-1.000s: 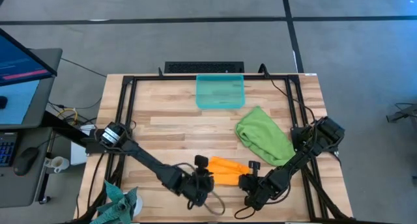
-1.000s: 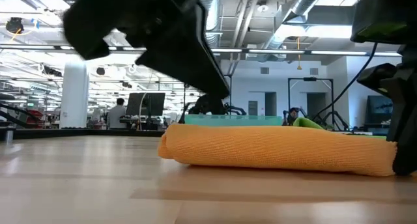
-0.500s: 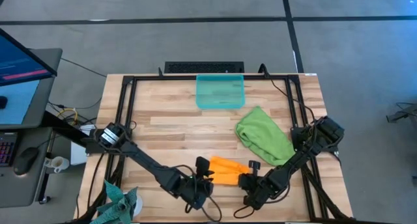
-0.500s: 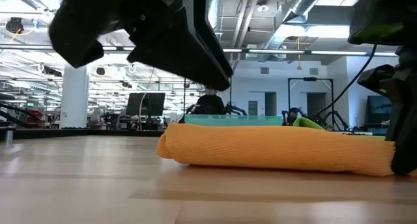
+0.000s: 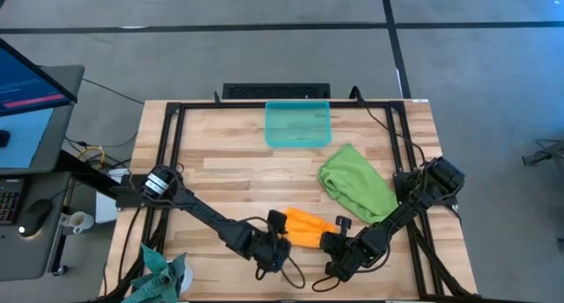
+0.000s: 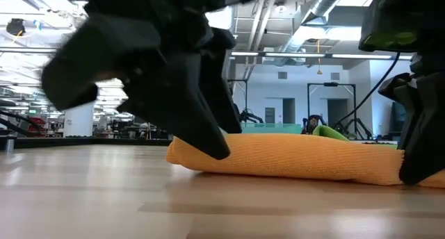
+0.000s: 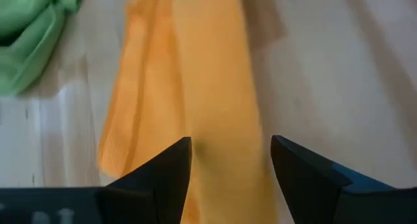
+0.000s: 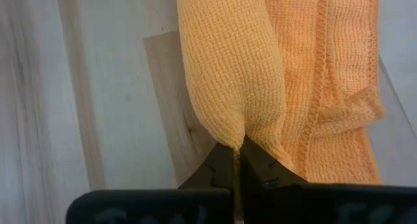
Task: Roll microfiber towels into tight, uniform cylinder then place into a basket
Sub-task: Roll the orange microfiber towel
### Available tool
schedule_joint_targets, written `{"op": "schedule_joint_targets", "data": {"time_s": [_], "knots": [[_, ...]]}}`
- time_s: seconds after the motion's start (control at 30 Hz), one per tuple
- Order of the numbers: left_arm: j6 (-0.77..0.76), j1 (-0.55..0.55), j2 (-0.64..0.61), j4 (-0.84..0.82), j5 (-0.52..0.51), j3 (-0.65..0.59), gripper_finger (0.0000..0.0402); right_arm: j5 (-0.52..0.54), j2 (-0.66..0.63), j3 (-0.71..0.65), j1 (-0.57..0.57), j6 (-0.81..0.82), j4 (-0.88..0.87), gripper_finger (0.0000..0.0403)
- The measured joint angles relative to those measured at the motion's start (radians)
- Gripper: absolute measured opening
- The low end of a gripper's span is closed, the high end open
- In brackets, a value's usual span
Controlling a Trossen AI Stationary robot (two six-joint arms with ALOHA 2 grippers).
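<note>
Orange cloth is the working item: the orange towel (image 5: 307,231) lies partly rolled near the front edge of the table (image 5: 220,162), its long axis running left to right between the two grippers.

High view: the left gripper (image 5: 276,241) sits at the towel's left end and the right gripper (image 5: 335,247) at its right end; each is touching or nearly touching its end, so neither arm is clearly nearer. The green towel (image 5: 357,181) lies loose and unrolled behind and to the right, close to the basket (image 5: 298,124), which stands at the far edge with nothing visible inside.

Low view: the orange towel (image 6: 292,158) rests flat on the table as a low roll. The left gripper (image 6: 188,114) comes down over one end and the right gripper (image 6: 417,135) stands at the other end.

Left wrist view: the left gripper (image 7: 229,160) is about half open, with a finger on each side of the orange towel (image 7: 195,94), which extends straight ahead along its long axis. It grips nothing yet.

Right wrist view: the right gripper (image 8: 238,160) is pinched closed on a fold at the end of the orange towel (image 8: 234,74); the roll extends directly away from the fingertips.

The coming move likely turns on both grippers staying aligned on this axis.
</note>
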Motion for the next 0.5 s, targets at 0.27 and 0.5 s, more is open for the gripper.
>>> {"op": "schedule_joint_targets", "data": {"time_s": [0.27,0.5], "knots": [[-0.036,0.042,0.056,-0.046,0.077,0.005,0.02,-0.002,0.0,0.0,0.001,-0.004,-0.001,0.0021],[-0.102,0.042,0.065,-0.083,0.085,0.006,0.0119,-0.003,0.0,0.0,0.002,-0.012,-0.002,0.0018]]}}
